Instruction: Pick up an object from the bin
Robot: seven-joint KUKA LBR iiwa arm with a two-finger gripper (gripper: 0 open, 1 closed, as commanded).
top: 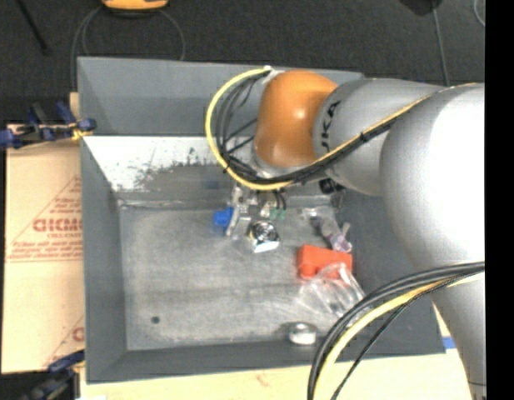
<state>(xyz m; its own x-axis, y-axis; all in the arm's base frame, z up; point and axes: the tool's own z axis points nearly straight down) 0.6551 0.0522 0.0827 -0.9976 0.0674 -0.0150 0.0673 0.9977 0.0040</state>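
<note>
Dark, grainy floor behind; set on cardboard, a grey metal bin (105,248) with sloped walls and a dull, scuffed bottom. Just right of the frame's centre, under the gripper (253,217), a small shiny metal piece (263,238), lumpy and bright, lying on the bin's bottom. Probably hard, dense for its bulk and slick, so likely to squirt out of a shallow pinch. Best taken low down across its narrowest part, with a square closing. Touching the gripper or merely beneath it: cannot tell. How wide the gripper stands: cannot tell either, lost among cables below the orange wrist cover (294,119). Just left of the metal piece, a small blue plastic bit (224,220), stiff and light by the look. Just to its upper right, a green speck (278,214), too small to name. Further right, an orange-red block (323,261), matt, resting against crumpled clear film (327,294), soft and springy, a poor grip. Above the block, a small pale purple thing (342,242). Near the bin's lower wall, a flat silvery oval (303,333), well apart from the rest.
</note>
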